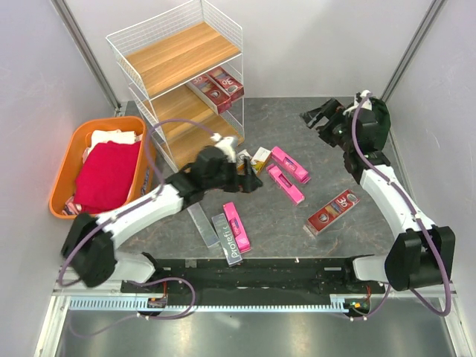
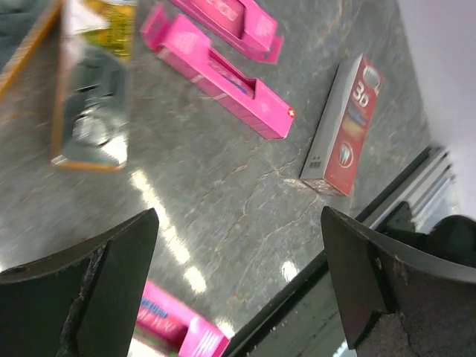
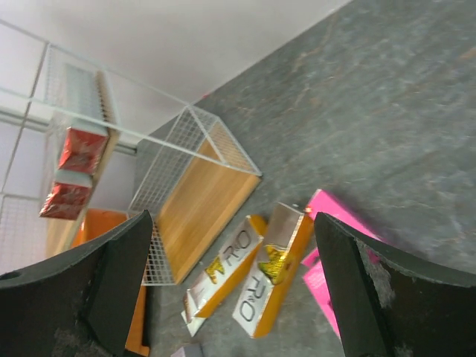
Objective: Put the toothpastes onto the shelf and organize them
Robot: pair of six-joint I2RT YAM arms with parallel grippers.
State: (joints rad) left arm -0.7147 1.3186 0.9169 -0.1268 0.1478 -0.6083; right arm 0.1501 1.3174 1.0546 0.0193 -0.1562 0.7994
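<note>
Presently, everything is seen to be carried by the dark grey stone-patterned table [image 1: 297, 126]. At its far left corner stands the white wire-frame shelf with three light wooden boards [image 1: 172, 53]. Two dark red cardboard toothpaste boxes [image 1: 216, 88] are already lodged on its middle board, while the top board is bare. Beside the shelf, an orange plastic basket [image 1: 65, 152] is filled with folded red and white cloths [image 1: 108, 175].

The left gripper [image 1: 251, 178] is stretched over the middle of the table, its jaws spread wide with nothing between them. The right gripper [image 1: 316, 117] is held raised at the far right, likewise released and empty.

The other toothpastes lie loose on the table. Two gold-white-black boxes [image 3: 274, 275] are found just beside the foot of the shelf, hot pink boxes [image 1: 290, 165] and silver-grey boxes [image 1: 202, 224] are scattered mid-table, and a single dark red box [image 1: 332, 211] lies nearer the right arm.

A pick of the single dark red box is judged to be in hand. In the left wrist view it sits off to one side of the jaws, so the gripper should first be centred over it. The jaws are best turned across its narrow width and lowered to straddle the long sides near the middle. They should then be closed gently so that the cardboard is not crushed.
</note>
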